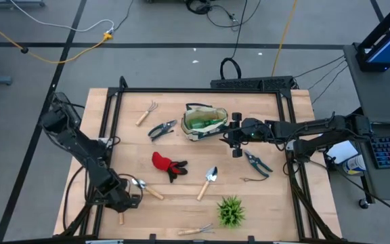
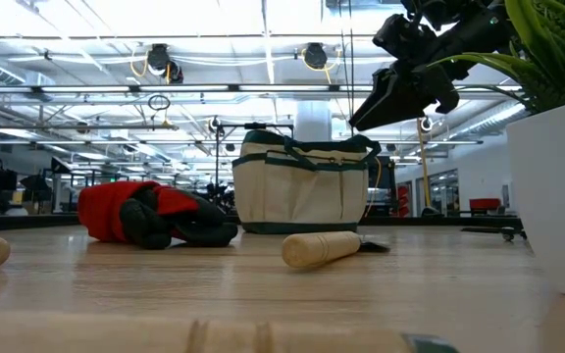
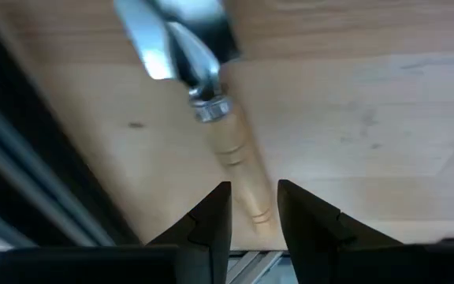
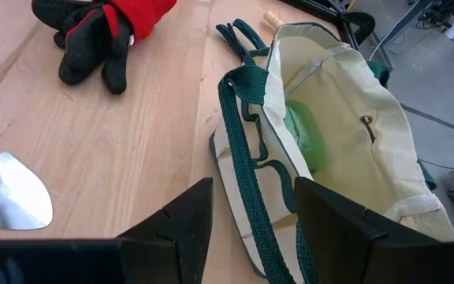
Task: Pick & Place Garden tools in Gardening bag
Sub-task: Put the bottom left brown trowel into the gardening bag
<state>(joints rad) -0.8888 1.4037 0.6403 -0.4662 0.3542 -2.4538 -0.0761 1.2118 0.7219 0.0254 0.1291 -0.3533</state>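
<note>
A silver trowel (image 1: 147, 188) with a wooden handle (image 3: 243, 170) lies on the table near the left front corner. My left gripper (image 3: 254, 189) stands open over it, slanting down, with one finger on each side of the handle near its free end. The cream gardening bag (image 1: 205, 122) with green trim stands open at the far middle, something green inside it. My right gripper (image 4: 252, 197) hovers open above the bag's right end (image 2: 400, 93), clear of it. A red-and-black glove (image 1: 168, 166) and a second trowel (image 1: 208, 181) lie at mid-table. My left gripper's fingers (image 3: 211, 221) flank the trowel handle's free end (image 3: 257, 211), coming from above and lying across it. Whether they touch the wood I cannot tell. The trowel lies flat on the table.
A small rake (image 1: 146, 113) and pruning shears (image 1: 162, 129) lie left of the bag. More shears (image 1: 257, 163) lie at the right. A green spiky plant (image 1: 231, 211) and another rake (image 1: 196, 230) sit at the front. A black frame (image 1: 114, 122) borders the table.
</note>
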